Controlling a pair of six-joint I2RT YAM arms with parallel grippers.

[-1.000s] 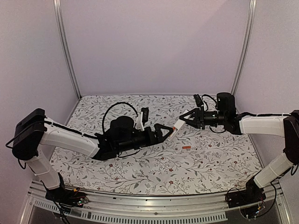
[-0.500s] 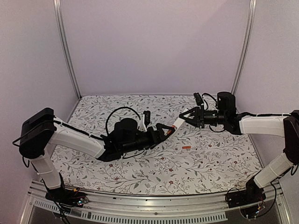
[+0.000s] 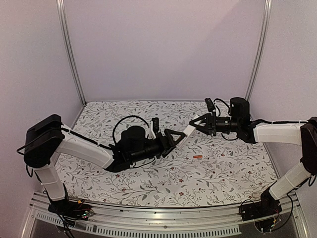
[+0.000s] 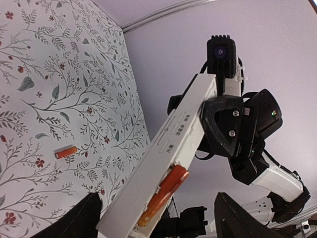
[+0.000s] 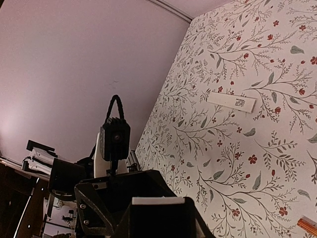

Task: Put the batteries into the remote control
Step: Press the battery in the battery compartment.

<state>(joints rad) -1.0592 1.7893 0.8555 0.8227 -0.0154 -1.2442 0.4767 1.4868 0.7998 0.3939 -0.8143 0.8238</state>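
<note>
On floral cloth (image 3: 148,183), loose battery (image 3: 198,156), white strip (image 5: 232,102)

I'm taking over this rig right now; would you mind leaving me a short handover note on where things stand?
Right gripper: shut on one end of the remote control, holding it in the air with its battery compartment exposed.
Left gripper: open, with a finger on either side of the remote's free end, not gripping.
Done: one battery sits in the compartment.
Left: the second battery lies loose on the table and has to be picked up and loaded.
Note: a flat white piece, possibly the cover, also lies on the table.
</note>
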